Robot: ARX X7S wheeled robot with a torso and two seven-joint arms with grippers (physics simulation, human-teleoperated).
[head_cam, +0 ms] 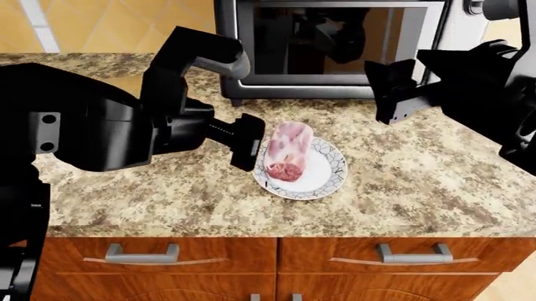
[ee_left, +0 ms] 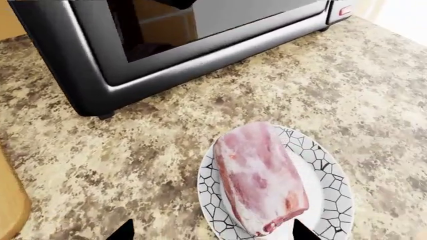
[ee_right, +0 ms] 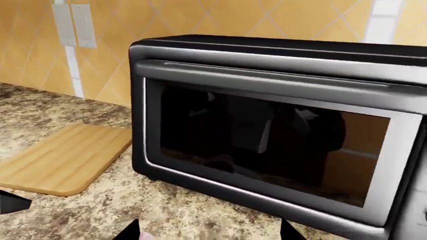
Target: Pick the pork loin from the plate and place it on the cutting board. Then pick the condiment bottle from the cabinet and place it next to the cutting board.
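In the left wrist view, the pork loin (ee_left: 260, 178) is lying on the plate (ee_left: 331, 197), its long axis running across the dish and one end reaching past the rim. The plate is sitting on the speckled granite counter (ee_left: 153, 150), near the front of the dark microwave (ee_left: 167, 45). Two dark fingertips (ee_left: 122, 231) of the left gripper (ee_left: 212, 233) are showing wide apart at the picture's edge, one on each side of the meat, holding nothing. A tan edge of the cutting board (ee_left: 12, 200) is peeking in at the side.

In the head view, the left gripper (head_cam: 248, 142) is hovering just beside the pork loin (head_cam: 287, 150), which is resting on the plate (head_cam: 327, 175) near the counter's (head_cam: 418, 182) front edge. The right gripper (head_cam: 387, 91) is hanging raised in front of the microwave (head_cam: 335, 44), well apart from the plate; whether its jaws are spread cannot be told here.

In the right wrist view, the right gripper's two fingertips (ee_right: 127, 232) are standing apart with nothing between them. The cutting board (ee_right: 67, 157) is lying flat on the counter (ee_right: 40, 110) just beside the microwave (ee_right: 280, 130).
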